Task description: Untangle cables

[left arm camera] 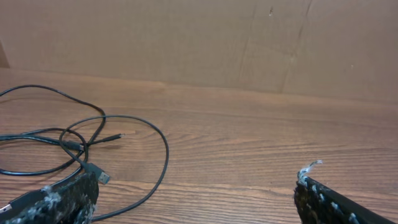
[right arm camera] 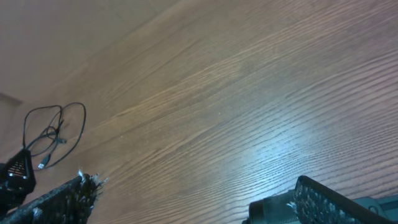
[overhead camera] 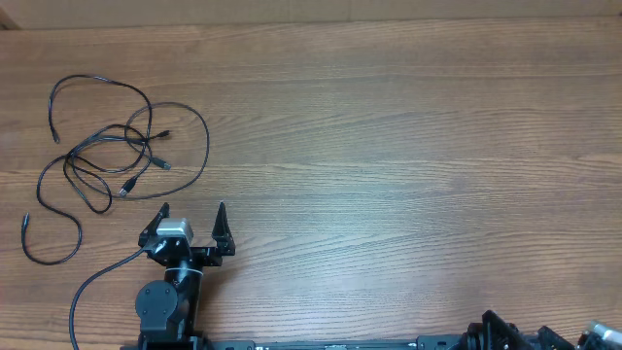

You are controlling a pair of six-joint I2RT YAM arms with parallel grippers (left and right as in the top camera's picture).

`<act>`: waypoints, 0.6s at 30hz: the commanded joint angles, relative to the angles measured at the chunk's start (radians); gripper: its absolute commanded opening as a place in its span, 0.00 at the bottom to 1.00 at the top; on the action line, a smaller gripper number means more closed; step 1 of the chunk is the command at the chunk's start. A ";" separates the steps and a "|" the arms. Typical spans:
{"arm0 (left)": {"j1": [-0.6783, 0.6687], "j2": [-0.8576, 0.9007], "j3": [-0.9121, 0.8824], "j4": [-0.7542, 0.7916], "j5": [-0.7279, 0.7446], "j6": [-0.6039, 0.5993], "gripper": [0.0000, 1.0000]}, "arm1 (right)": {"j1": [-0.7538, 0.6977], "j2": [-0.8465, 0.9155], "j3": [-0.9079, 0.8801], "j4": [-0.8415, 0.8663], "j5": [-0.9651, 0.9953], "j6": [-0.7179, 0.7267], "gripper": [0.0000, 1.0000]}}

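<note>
Hovering at the near edge of the table [overhead camera: 408, 146], I hold my left gripper [overhead camera: 193, 207] with its jaws wide apart and nothing between them. My right gripper [right arm camera: 194, 183] is moving far off at the near right corner. Its jaws are just as wide and hold nothing.

The cables [overhead camera: 117, 160] lie on the far left part of the wood, just ahead and to the left of my left gripper. They form several thin black loops that cross one another in the middle. One long strand arcs out to the right, and another trails toward the near left edge. From my left wrist view, a small plug [left arm camera: 99, 174] sits just beside my left finger, and the crossings are a little beyond it. I cannot tell which strand passes over which.

I judge this to be the very start, with the approach not yet made and no strand lifted. The next move calls for my left gripper to reach forward and left, then pinch one free end or an outer loop well clear of the knot. My right gripper would have to cross the table to pin the rest.

No container is in view, only bare wood and a cardboard wall [left arm camera: 249, 43] behind it.
</note>
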 commanded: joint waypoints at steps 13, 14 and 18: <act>-0.005 -0.011 -0.003 -0.002 -0.010 0.019 1.00 | 0.005 -0.184 -0.326 -0.001 0.006 0.005 1.00; -0.005 -0.011 -0.003 -0.002 -0.010 0.019 1.00 | 0.006 -0.184 -0.329 0.006 0.006 0.005 1.00; -0.005 -0.011 -0.003 -0.002 -0.010 0.019 1.00 | 0.016 -0.184 -0.332 0.011 0.006 0.005 1.00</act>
